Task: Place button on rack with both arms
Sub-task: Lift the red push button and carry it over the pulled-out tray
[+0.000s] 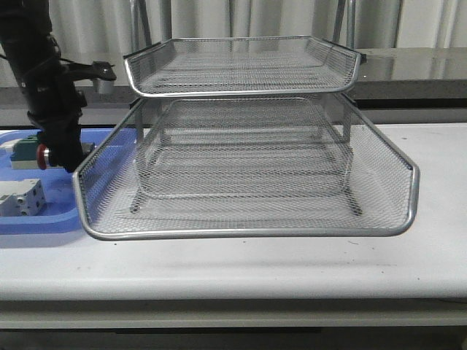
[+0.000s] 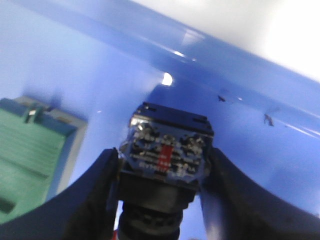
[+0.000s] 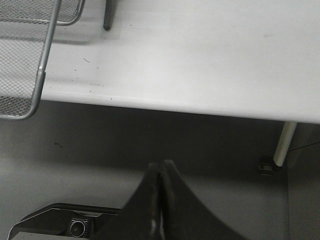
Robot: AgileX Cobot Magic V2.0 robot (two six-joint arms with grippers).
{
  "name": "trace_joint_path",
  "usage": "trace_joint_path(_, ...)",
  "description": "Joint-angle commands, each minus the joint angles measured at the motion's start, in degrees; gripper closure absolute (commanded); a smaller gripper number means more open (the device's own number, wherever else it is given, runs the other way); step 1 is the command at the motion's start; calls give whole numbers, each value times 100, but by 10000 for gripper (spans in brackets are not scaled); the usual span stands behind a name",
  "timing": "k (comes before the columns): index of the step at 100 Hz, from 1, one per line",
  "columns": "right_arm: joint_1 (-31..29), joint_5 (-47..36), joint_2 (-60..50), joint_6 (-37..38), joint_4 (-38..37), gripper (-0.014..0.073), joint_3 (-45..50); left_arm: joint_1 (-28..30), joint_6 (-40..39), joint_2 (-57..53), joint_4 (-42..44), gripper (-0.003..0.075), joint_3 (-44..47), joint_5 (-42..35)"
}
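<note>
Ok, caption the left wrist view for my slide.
Left claw shut on the red-capped push-button switch over the flat blue plastic tray, beside a green block.

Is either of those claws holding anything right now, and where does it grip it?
The left gripper holds the button, its fingers pressing the two sides of its body, over the blue tray. The right gripper is shut on nothing, off the table.

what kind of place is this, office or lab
Probably a robot lab set up like a desk: a wire rack and a blue tray of parts sit on a plain white table, curtains hang behind, and the left gripper grips a button.
</note>
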Motion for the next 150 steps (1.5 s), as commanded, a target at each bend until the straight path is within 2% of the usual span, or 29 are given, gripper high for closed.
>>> trace_joint_path(1,-34,-260,0,-24,-10,664,-191,-19,-106,-524,-69,740,-468,367)
trace_joint_path(8,-34,-260,0,-24,-10,664,-191,-19,-106,-598,-73,740,-644,633)
trace_joint_path(48,-34,-260,0,-24,-10,664,-191,-7,-449,-1489,-41,740,-522,630)
trace_joint_path(90,-34,-260,0,-24,-10,664,-191,-174,-565,-3305,-4,740,1331,630)
trace_joint_path(104,-34,-260,0,-24,-10,664,-191,-525,-677,-4007,-4,740,1869,630)
trace_joint_path(121,-34,-260,0,-24,-10,664,-191,-1254,-775,-4634,-39,740,2319,630)
trace_joint_path(150,-34,-260,0,-24,-10,664,-191,-2472,-909,-4514,-265,740,2441,526)
